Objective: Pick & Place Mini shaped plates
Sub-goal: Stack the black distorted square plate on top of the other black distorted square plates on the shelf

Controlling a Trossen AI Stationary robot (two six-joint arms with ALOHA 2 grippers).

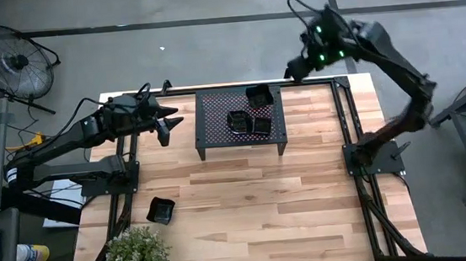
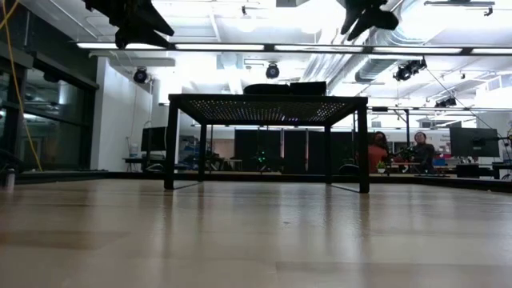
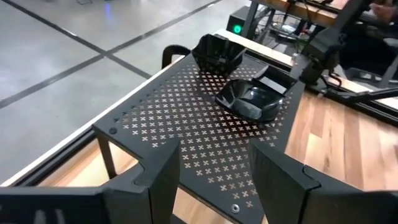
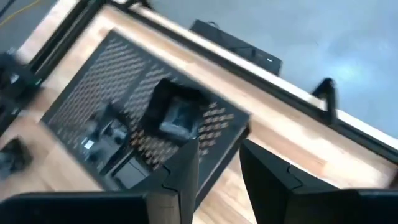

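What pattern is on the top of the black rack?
Rows of small cross-shaped cutouts cover the black rack; the left wrist view shows it best.

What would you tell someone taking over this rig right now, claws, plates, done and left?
Left claw: open, empty, raised off the left end of the rack.
Right claw: open, empty, raised past the rack's far right corner.
Plates: three show on the rack top, one at the far right and two side by side near the middle. One more plate sits on the table near the left front, beside the plant.
Done: judging by where they lie, three plates placed on the rack.
Left: probably the table plate, which is nearer the left arm.
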